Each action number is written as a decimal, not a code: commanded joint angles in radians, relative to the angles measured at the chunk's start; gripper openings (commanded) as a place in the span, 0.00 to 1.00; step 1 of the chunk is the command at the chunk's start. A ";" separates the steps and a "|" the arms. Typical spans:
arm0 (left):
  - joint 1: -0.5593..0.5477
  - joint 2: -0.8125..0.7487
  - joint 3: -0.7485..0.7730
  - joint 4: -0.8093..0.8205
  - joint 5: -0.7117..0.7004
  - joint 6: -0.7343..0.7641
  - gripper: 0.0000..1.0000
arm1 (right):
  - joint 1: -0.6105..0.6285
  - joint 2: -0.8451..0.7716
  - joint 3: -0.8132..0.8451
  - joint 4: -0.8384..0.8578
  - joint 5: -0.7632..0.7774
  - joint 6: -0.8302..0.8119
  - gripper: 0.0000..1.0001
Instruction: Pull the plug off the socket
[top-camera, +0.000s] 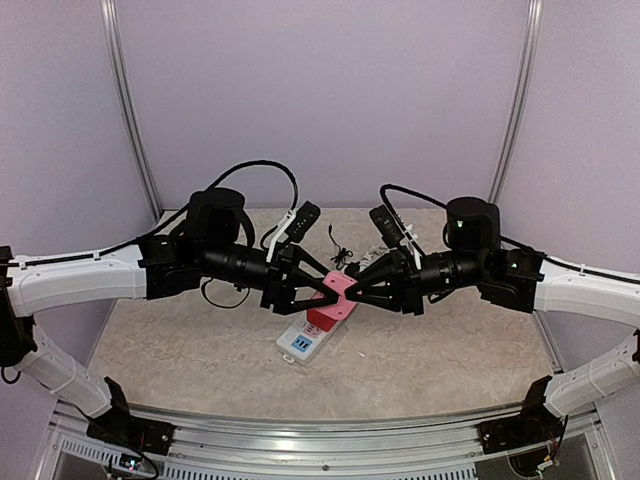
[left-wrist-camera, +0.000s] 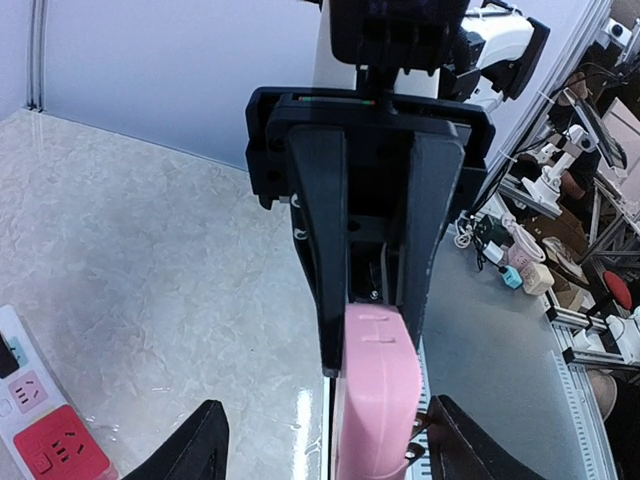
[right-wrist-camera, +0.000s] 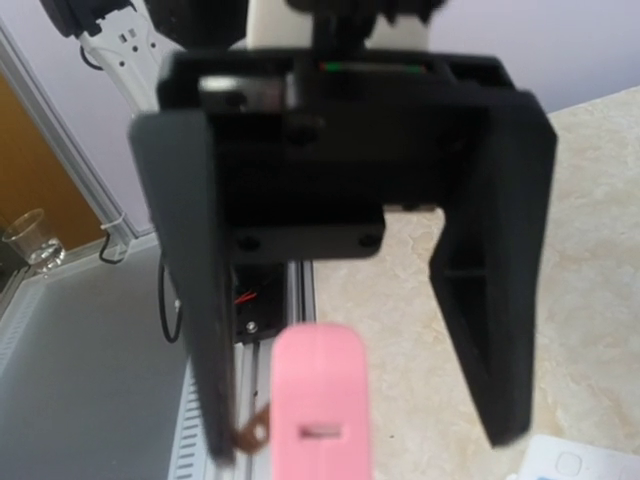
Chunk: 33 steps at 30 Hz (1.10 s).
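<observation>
Pink plug (left-wrist-camera: 376, 395) sits pinched in my right gripper (left-wrist-camera: 374, 338), apparently free above the socket (top-camera: 304, 341) lying on the table. My left gripper (left-wrist-camera: 328, 432) stands spread around it; I should centre both fingers on its flat sides before closing.

White arm shells (top-camera: 70, 280), black wrists (top-camera: 240, 265) and jaws, black cables (top-camera: 258, 165)

Lilac walls (top-camera: 320, 100); marbled beige tabletop (top-camera: 450, 360)
</observation>
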 joint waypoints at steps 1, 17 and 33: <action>-0.010 0.034 0.039 -0.082 -0.091 0.024 0.65 | -0.001 -0.002 0.018 0.067 -0.040 0.022 0.00; -0.019 -0.046 0.035 -0.079 -0.061 0.037 0.73 | -0.002 -0.004 0.002 0.058 -0.014 0.017 0.00; 0.033 -0.043 0.014 -0.083 -0.049 0.005 0.55 | -0.001 -0.003 0.000 0.079 -0.025 0.032 0.00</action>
